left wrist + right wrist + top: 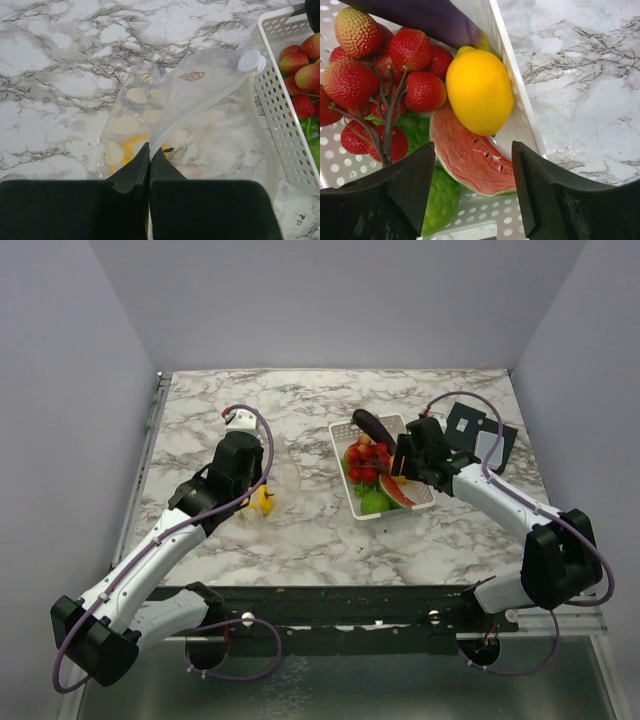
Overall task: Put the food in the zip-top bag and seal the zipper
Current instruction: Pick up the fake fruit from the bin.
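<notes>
The clear zip-top bag (200,115) lies on the marble left of the basket, with a yellow piece (131,145) showing through it. My left gripper (149,148) is shut on the zipper (200,105) strip at the bag's mouth; a white slider (251,61) sits at the strip's far end. From above, the left gripper (258,490) is at the bag (285,475). My right gripper (473,146) hangs open over the basket, nothing between its fingers. Below it lie a yellow lemon (480,90), a watermelon slice (470,162), a red cluster (380,80), green pieces (442,200) and a purple eggplant (420,17).
The white perforated basket (343,470) stands mid-table, its right wall (512,90) close to my right finger. A black plate with a grey card (480,435) lies at the back right. Grey walls enclose the table on three sides.
</notes>
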Controlling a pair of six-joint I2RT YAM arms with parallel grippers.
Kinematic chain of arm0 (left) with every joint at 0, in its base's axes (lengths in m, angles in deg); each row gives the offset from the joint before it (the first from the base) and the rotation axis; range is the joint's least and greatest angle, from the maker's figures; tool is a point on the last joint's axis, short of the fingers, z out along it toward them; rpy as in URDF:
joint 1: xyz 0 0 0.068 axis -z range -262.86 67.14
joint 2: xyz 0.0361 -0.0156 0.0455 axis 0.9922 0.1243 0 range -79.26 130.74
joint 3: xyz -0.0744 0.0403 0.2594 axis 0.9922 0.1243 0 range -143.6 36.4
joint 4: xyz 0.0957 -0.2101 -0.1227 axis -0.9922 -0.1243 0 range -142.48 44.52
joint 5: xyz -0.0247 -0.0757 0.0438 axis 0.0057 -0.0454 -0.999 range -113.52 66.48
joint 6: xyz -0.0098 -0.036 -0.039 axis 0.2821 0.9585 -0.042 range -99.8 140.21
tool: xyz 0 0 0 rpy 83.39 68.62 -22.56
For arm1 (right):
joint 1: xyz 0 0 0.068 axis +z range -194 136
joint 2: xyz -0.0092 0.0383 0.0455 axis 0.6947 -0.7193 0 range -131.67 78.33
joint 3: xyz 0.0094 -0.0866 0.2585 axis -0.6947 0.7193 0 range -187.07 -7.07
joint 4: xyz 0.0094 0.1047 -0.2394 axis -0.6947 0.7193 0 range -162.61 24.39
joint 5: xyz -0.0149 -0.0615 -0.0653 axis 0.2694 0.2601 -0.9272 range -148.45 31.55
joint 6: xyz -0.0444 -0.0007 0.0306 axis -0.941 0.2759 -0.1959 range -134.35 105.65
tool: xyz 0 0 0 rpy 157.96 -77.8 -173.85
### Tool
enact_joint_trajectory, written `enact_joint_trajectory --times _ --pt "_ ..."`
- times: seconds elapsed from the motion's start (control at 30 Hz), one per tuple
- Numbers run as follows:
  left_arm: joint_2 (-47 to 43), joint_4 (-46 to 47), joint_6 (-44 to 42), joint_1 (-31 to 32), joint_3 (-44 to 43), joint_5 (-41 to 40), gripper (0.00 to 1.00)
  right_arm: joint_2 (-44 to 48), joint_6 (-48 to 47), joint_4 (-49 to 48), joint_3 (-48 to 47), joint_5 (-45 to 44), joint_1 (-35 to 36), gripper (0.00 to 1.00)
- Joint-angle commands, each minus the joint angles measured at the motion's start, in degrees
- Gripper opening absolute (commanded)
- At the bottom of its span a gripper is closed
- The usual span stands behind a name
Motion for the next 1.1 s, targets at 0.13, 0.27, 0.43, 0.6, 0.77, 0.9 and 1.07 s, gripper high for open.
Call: enact_joint_trajectory --times 0.13,0.27,0.43,0.6,0.77,0.9,1.07 --pt "-1.0 1.0 -0.3 -0.5 0.7 1.1 0.00 -7.6 0.4 -2.3 -4.3 -0.8 -1.2 0.68" --pt "-1.0 1.1 -0.3 -0.5 0.7 1.2 0.00 -9.8 0.6 -2.5 -5.3 -2.6 -1.5 0.68" --pt "-0.8 1.1 -0.4 -0.4 0.8 1.4 0.00 -12.6 1.0 -2.8 -5.8 -4.9 -1.5 0.68" --pt "-0.6 1.1 -0.4 -0.4 0.8 1.6 0.00 -15.6 1.6 -3.2 -6.0 -6.1 -1.5 0.69" --pt "-0.3 1.1 -0.4 -0.5 0.8 1.7 0.00 -17.6 1.7 -3.9 -6.2 -5.6 -1.6 0.69" --pt "-0.2 1.1 -0.4 -0.5 0.8 1.7 0.00 -18.0 1.6 -4.2 -6.3 -5.7 -1.6 0.66" --pt "-0.1 1.1 -0.4 -0.5 0.8 1.7 0.00 -17.3 1.1 -4.2 -6.5 -5.9 -1.6 0.51"
